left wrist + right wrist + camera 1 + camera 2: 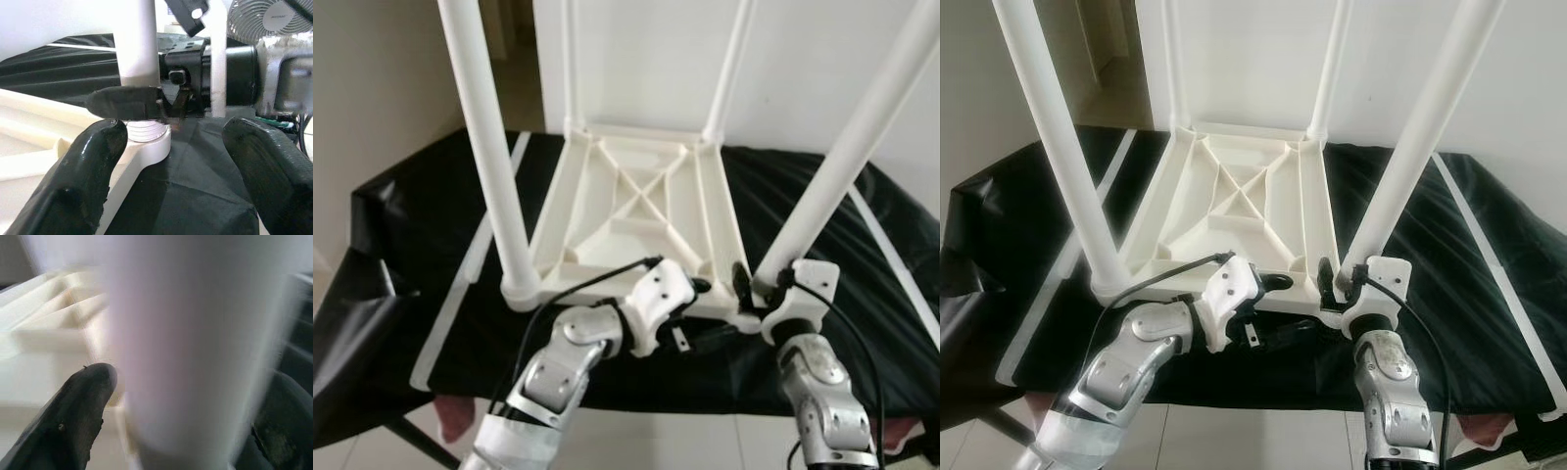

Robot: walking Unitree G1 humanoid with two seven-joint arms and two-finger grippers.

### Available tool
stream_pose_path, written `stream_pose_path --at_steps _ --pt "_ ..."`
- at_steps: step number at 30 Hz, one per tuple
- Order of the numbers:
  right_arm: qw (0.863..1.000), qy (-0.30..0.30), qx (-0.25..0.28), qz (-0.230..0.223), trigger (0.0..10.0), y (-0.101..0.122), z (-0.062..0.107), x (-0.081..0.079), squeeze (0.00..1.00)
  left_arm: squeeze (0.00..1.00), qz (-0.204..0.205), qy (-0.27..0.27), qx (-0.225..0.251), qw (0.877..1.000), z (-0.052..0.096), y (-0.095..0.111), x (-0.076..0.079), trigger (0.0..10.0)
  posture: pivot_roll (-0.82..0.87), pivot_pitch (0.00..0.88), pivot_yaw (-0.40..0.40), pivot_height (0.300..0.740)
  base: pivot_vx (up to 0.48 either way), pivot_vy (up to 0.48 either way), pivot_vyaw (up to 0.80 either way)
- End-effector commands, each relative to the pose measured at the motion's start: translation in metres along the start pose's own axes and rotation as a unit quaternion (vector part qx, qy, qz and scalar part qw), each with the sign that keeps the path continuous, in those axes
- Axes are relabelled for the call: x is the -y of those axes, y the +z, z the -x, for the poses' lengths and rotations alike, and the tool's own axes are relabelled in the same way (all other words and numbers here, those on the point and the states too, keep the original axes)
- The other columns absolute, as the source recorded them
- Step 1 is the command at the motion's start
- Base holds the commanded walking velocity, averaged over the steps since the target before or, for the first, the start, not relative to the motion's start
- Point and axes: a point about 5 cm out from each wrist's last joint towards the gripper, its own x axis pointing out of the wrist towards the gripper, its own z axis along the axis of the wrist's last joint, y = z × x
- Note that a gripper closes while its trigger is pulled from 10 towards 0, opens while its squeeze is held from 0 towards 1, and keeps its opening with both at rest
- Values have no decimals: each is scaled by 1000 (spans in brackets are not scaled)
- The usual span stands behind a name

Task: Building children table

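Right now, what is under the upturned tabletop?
A black cloth lies under the tabletop, spreading out on all sides. Whatever supports the cloth is covered.

A blurred white table leg (195, 347) stands between the right pincer's (190, 431) two black fingers (73, 416), very near the camera. The ribbed white tabletop underside (54, 318) lies behind it.

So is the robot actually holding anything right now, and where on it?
No. The right gripper is open around the near right table leg at its base, just above the socket in the upturned tabletop. The left gripper is open beside it, holding nothing.
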Motion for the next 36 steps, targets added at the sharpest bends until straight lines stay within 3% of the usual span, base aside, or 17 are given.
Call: stream_pose_path --at_steps 1,6,16,17,18,19,30,31,32,33,36 --pt "999 32 -7 10 10000 1 -1 4 0 0 -8 27 -10 1000 -1 -2 -4 10000 -16 0 -46 740 0 0 0" --pt "993 105 -18 59 10000 1 0 9 0 0 -6 22 -14 1000 -2 -3 -4 10000 -22 0 -40 740 0 0 0" --pt "983 146 -36 103 10000 -2 -6 20 0 0 -8 22 -14 1000 -3 -2 -4 10000 -20 0 -44 740 0 0 0" --pt "982 149 -44 111 3529 -4 -7 22 0 0 -7 23 -14 1000 -3 -3 -4 10000 -18 0 -47 740 0 0 0" --pt "982 149 -44 111 3529 -4 -7 22 0 0 -7 23 -14 1000 -3 -3 -4 10000 -18 0 -47 740 0 0 0" --pt "981 152 -49 108 0 -6 -7 23 0 0 -7 24 -14 1000 -3 -3 -4 10000 -18 0 -47 740 0 0 0" --pt "982 155 -52 92 0 -10 -4 24 0 0 -10 26 -13 1000 -5 -3 -2 10000 -29 0 -44 740 0 0 0" --pt "983 149 -54 88 8392 -11 -3 24 0 0 -11 25 -13 1000 -5 -3 -3 10000 -30 0 -43 740 0 0 0" --pt "983 149 -54 88 8392 -11 -3 24 0 0 -11 25 -13 1000 -5 -3 -3 10000 -30 0 -43 740 0 0 0" --pt "985 143 -54 81 10000 -11 -2 24 0 0 -11 24 -13 1000 -5 -3 -2 10000 -30 0 -44 740 0 0 0" --pt "987 134 -48 72 10000 -10 -2 23 0 0 -11 23 -13 1000 -5 -3 -2 10000 -30 0 -44 740 0 0 0"
